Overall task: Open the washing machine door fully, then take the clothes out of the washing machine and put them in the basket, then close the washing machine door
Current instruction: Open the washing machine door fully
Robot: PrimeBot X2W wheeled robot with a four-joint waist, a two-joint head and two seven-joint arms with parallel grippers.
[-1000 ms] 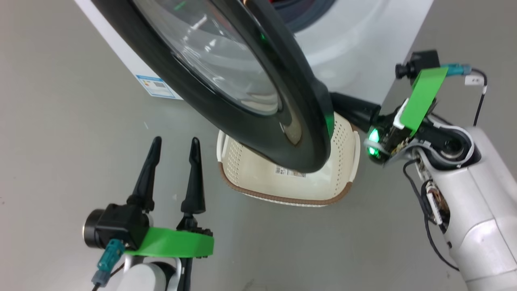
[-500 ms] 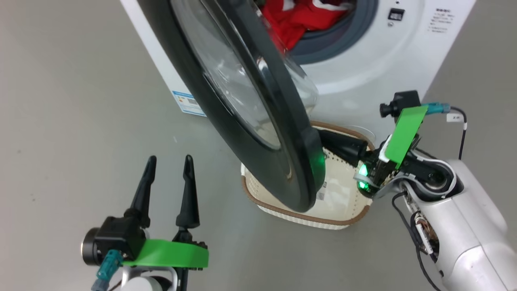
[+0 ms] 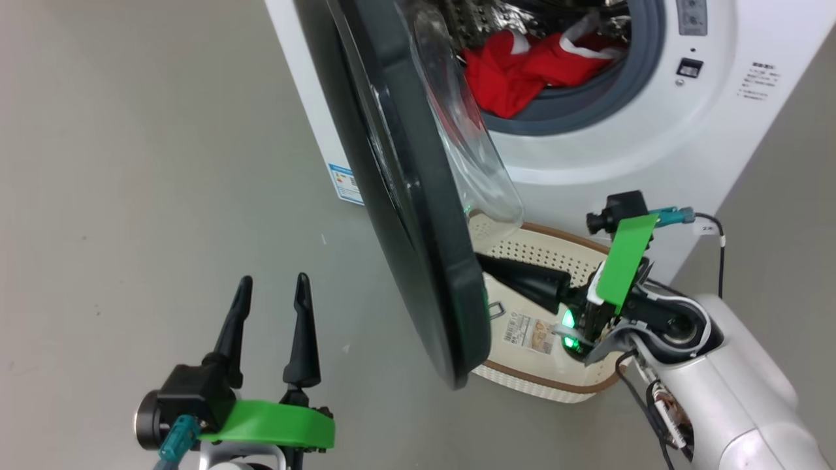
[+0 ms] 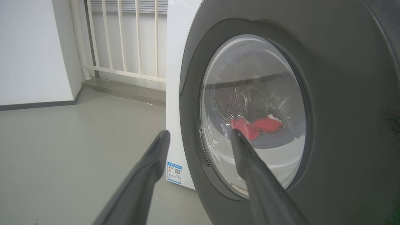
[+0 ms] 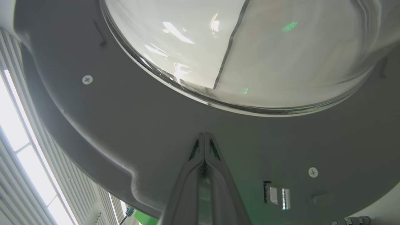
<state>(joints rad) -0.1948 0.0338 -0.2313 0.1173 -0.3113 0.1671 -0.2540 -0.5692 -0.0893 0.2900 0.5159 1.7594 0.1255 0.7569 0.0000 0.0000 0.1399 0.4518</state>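
The washing machine door (image 3: 418, 215) is standing partly open above the basket (image 3: 542, 251) on the floor, the right gripper (image 5: 204, 135) is pressing its clenched tips against the door's inner face, the left gripper (image 3: 273, 279) is hanging released outside it, and the clothes (image 3: 522, 68) are lying inside the washing machine (image 3: 588, 163).

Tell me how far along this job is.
Done: the washing machine door stands partly open. In hand: the shut right gripper sits against its inner face, likely pushing it wider. Left: red clothes lie in the drum; the basket holds none; closing the door.
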